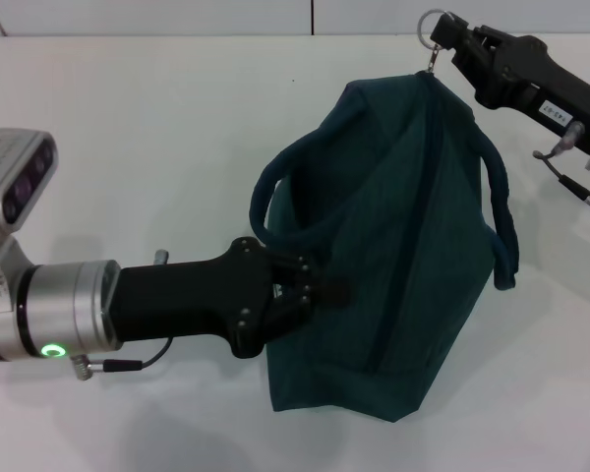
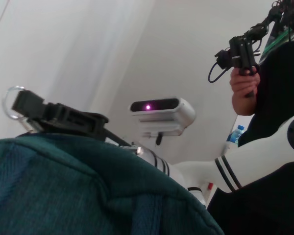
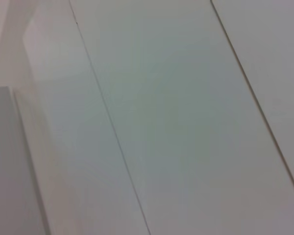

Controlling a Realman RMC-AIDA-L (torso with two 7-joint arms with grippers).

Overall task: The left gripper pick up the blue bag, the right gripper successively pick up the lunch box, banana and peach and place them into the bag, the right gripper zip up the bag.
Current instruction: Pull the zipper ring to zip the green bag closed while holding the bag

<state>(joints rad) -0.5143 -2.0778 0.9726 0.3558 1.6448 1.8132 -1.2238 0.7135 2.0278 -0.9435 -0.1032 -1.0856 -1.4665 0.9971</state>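
Blue bag (image 1: 393,275) of dark teal fabric is held up over the white table (image 1: 128,118), zipper running up its middle toward the far end, carry handles (image 1: 501,216) looping out at both sides. Left gripper (image 1: 320,290) has its fingers closed on the bag's near side. Right gripper (image 1: 442,44) pinches the metal ring pull (image 1: 431,25) at the bag's far tip.
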